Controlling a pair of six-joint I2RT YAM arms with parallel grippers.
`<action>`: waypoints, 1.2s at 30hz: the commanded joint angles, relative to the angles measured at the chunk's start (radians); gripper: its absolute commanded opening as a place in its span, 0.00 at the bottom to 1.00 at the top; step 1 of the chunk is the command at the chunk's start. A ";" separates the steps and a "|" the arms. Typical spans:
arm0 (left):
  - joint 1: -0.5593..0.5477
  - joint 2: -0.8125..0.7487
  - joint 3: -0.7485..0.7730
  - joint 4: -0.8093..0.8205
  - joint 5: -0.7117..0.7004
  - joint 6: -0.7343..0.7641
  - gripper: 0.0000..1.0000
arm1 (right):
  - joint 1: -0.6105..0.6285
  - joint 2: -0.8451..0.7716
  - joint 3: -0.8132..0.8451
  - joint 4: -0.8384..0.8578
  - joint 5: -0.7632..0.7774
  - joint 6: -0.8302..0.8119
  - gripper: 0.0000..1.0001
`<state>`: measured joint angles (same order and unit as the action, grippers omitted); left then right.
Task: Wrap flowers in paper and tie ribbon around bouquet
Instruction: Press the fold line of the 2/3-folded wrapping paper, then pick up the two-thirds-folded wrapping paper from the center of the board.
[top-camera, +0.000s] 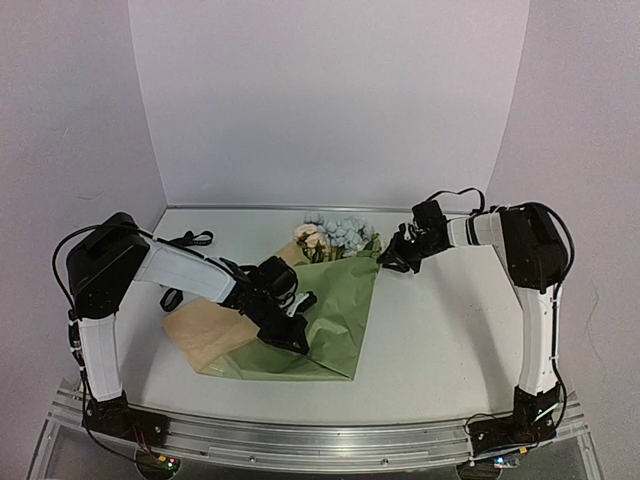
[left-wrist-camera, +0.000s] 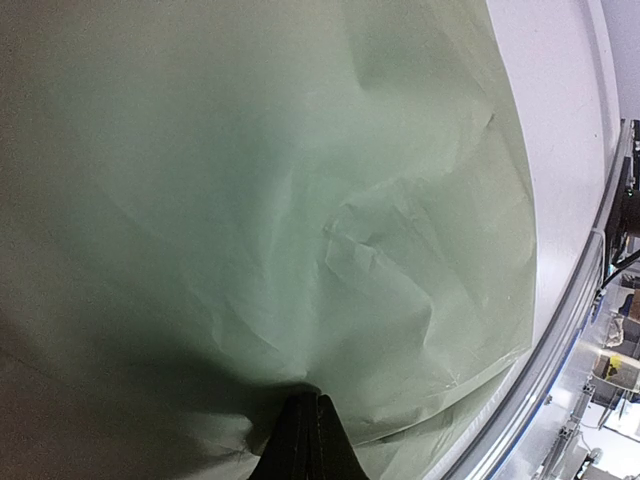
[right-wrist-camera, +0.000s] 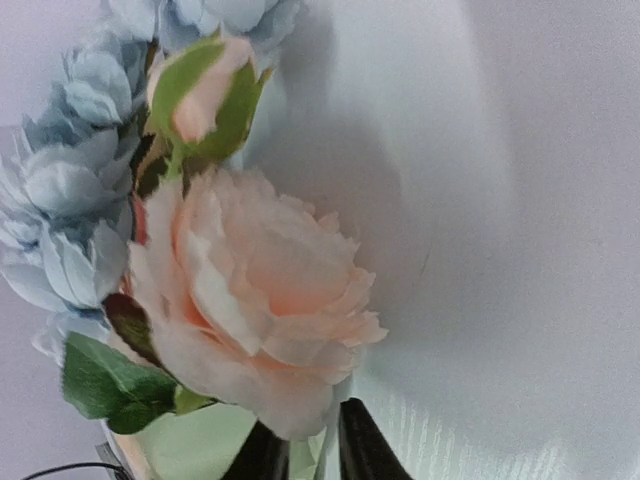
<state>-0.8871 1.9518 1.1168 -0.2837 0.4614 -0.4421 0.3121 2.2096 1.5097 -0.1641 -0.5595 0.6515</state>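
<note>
Top: left pincer is down on the olive paper. Flowers poke out of its far end, right pincer just beside them. Black ribbon lies on the table, far left.
Left wrist: tips pressed together, pinching the paper.
Right wrist: peach rose crowds the fingers. They're slightly apart with the paper edge between; can't tell if it's gripped.

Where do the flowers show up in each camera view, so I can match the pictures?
Top external: the flowers lie far centre, at the paper's far edge, beside the right hand.
Left wrist: not in it; only green paper.
Right wrist: they fill the left half, above the fingertips.
Shared landmark: the green paper, large in the top and left-wrist views.
</note>
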 joint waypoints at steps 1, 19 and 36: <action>0.009 0.037 0.006 -0.102 -0.111 0.003 0.00 | -0.009 -0.151 0.017 -0.099 0.049 0.000 0.38; 0.011 -0.236 -0.029 -0.019 -0.160 -0.195 0.04 | 0.501 -0.465 -0.471 0.186 0.083 0.224 0.36; -0.054 -0.875 -0.628 -0.127 -0.226 -0.692 0.25 | 0.671 -0.321 -0.327 -0.008 0.219 -0.039 0.33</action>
<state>-0.9200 1.1824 0.5759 -0.3838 0.2881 -0.9441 0.9580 1.8613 1.1294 -0.1435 -0.3739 0.6799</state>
